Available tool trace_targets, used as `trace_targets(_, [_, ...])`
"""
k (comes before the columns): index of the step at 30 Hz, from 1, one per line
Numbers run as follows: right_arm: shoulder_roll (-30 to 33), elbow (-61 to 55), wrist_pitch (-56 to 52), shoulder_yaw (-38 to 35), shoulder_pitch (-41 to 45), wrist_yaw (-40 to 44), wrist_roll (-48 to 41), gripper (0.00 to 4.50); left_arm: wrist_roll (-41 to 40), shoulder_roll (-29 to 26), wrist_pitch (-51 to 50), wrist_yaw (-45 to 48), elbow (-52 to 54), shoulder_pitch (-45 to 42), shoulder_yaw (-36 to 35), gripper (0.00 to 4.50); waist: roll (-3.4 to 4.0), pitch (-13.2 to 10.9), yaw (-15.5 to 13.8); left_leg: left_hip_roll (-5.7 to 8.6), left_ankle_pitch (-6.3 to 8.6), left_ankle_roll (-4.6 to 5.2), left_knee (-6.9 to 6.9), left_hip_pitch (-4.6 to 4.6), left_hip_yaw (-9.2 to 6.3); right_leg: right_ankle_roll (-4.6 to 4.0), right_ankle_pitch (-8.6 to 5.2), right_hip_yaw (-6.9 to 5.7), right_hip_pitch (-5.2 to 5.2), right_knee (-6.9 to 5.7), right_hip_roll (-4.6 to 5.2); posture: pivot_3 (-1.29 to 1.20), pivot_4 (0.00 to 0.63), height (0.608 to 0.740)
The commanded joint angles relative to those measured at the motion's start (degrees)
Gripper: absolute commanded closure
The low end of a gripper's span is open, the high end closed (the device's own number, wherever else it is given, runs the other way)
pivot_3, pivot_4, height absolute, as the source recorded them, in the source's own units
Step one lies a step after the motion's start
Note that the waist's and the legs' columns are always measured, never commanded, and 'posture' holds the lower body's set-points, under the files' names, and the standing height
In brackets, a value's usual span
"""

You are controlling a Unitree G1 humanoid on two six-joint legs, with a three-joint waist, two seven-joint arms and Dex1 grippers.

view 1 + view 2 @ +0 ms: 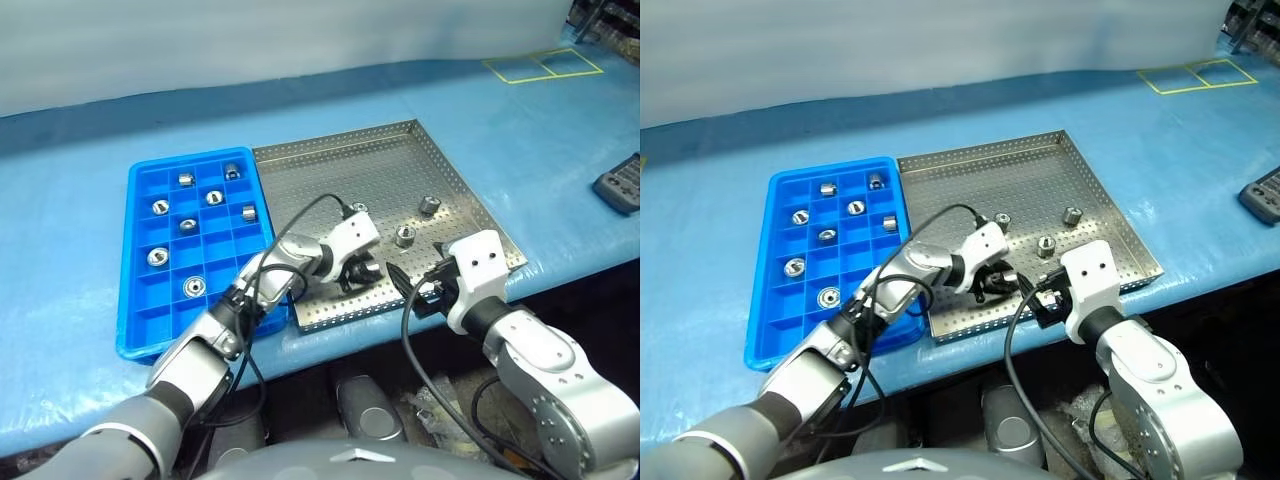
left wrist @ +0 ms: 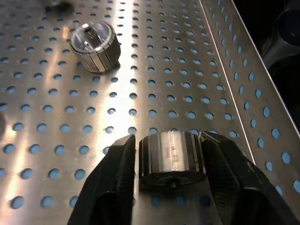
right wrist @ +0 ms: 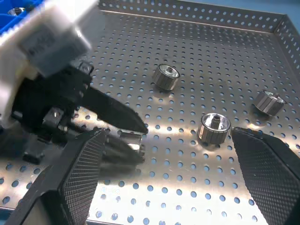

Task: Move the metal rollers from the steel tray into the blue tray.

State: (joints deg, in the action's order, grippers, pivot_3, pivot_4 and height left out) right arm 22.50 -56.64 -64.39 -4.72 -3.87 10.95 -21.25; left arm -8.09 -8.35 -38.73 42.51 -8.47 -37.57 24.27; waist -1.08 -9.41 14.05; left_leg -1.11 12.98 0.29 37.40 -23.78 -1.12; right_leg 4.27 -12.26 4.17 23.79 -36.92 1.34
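Note:
The steel tray (image 1: 330,175) lies mid-table with three loose metal rollers (image 1: 405,237) on its perforated floor. My left gripper (image 1: 362,272) reaches in near the tray's front rim and is shut on another roller (image 2: 171,157) lying on its side on the floor, a black finger pressed against each side. One loose roller (image 2: 93,47) stands just beyond it. My right gripper (image 3: 168,187) hovers open over the middle of the tray's front part, holding nothing. The blue tray (image 1: 140,330) sits to the left of the steel tray, with several rollers (image 1: 157,257) in separate compartments.
A dark handheld device (image 1: 622,185) lies at the table's right edge. A yellow tape rectangle (image 1: 545,66) marks the far right. The blue-covered table's front edge runs just below both trays, close to my arms.

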Motion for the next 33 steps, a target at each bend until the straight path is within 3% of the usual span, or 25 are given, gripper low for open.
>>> trace_targets(1, [-0.23,2.16,0.60,3.22,4.61,0.83,-0.76,0.00,-3.54,-2.38,-4.24,-3.43,14.00,3.43,-8.61,3.62,0.04,0.02,-0.16,-0.01,0.00,0.00,-0.01,0.02,0.00,0.00,0.00,0.00,0.00,-0.02,-0.01,-0.18,0.150,0.740])
trace_targets(4, [-0.45,6.30,1.33,8.15,9.74,2.44,-1.18,0.00,-5.68,-5.31,-9.03,-6.68,24.88,8.62,-15.00,4.47,0.08,0.04,-1.04,-0.08,0.00,0.00,-0.08,0.14,0.02,-0.02,0.00,0.03,-0.03,-0.03,-0.08,-0.13,0.150,0.740])
trace_targets(9, [-0.86,12.83,4.38,15.25,16.69,5.13,-0.22,0.00,-9.40,-10.20,-13.57,-9.05,38.98,18.77,-22.60,4.47,0.08,0.03,-4.23,-0.06,-0.01,-0.01,-0.12,0.08,-0.06,-0.05,-0.02,-0.06,-0.01,-0.01,-0.08,-0.04,0.150,0.740])
trace_targets(14, [-1.40,16.56,7.26,17.69,19.85,6.22,0.74,0.00,-8.44,-10.90,-13.76,-12.31,40.18,22.40,-19.06,4.47,0.02,0.02,-9.42,0.11,0.00,-0.02,-0.07,0.02,-0.03,-0.06,-0.01,-0.20,-0.06,0.05,0.10,-0.02,0.150,0.740])
trace_targets(17, [-1.33,16.92,8.45,18.04,19.87,6.11,1.53,0.00,-7.01,-8.26,-13.06,-14.39,34.44,18.83,-15.11,3.88,0.01,0.02,-11.48,0.17,0.00,-0.01,0.07,-0.04,-0.05,-0.06,-0.01,-0.26,-0.12,0.08,0.16,-0.04,0.150,0.740])
trace_targets(21, [-5.35,19.60,6.76,13.04,19.77,-2.83,6.34,0.00,-4.65,-6.65,-7.55,-14.66,30.80,14.28,-10.63,2.59,0.01,0.02,-11.62,0.17,0.00,0.01,0.30,-0.09,0.03,-0.19,-0.06,-0.22,-0.13,0.06,0.15,-0.09,0.150,0.740])
trace_targets(27, [-12.58,27.64,4.57,4.43,22.62,-12.49,9.25,0.00,-2.49,-4.24,-0.51,-18.80,30.33,16.96,-12.94,2.59,0.06,0.05,-9.70,-0.06,-0.01,-0.01,0.25,-0.02,0.14,-0.21,0.17,-0.22,-0.07,-0.01,0.00,-0.12,0.150,0.740])
trace_targets(33, [-15.08,40.38,8.68,3.02,28.00,-16.72,11.92,0.00,-2.41,-3.52,0.77,-22.28,32.36,21.76,-16.28,2.59,0.06,0.05,-9.27,-0.05,-0.01,-0.01,0.18,-0.03,0.11,-0.34,0.27,-0.23,-0.06,-0.02,-0.01,-0.08,0.150,0.740])
